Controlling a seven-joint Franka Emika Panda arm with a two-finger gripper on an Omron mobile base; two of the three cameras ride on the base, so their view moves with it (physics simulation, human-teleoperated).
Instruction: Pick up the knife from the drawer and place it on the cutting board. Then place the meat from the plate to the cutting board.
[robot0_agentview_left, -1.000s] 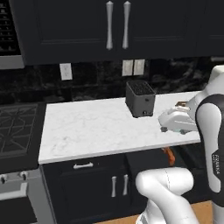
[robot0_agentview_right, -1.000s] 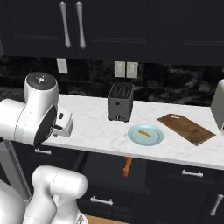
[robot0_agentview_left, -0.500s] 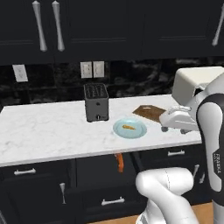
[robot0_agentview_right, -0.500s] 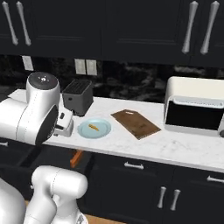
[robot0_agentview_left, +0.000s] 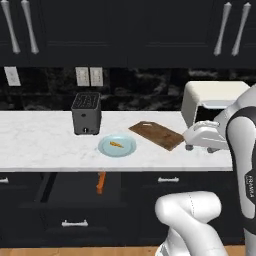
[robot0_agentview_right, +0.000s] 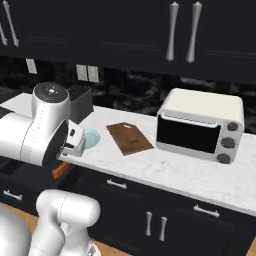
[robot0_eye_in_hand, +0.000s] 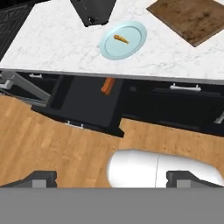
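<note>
The drawer (robot0_agentview_left: 75, 200) under the counter stands pulled out, and the knife (robot0_agentview_left: 101, 182) lies in it with its reddish-brown handle showing, as the hand view also gives for drawer (robot0_eye_in_hand: 83, 105) and knife (robot0_eye_in_hand: 107, 85). On the counter, the pale blue-green plate (robot0_agentview_left: 117, 146) carries the small orange meat (robot0_agentview_left: 116, 144). The brown cutting board (robot0_agentview_left: 156, 134) lies just right of it. My gripper (robot0_agentview_left: 200, 147) hangs open and empty above the floor in front of the counter. In the hand view the gripper (robot0_eye_in_hand: 112, 178) has its fingertips (robot0_eye_in_hand: 41, 177) far apart, high above the floor.
A black toaster (robot0_agentview_left: 86, 114) stands left of the plate. A white toaster oven (robot0_agentview_left: 215, 107) sits at the right end of the counter, well away from my hand. Closed black cabinets with silver handles line the wall above. A stove top (robot0_eye_in_hand: 11, 22) lies left of the counter.
The whole picture has shifted left, so the base has driven right along the counter. The toaster oven has come into view. The gripper has stayed open and holds nothing.
</note>
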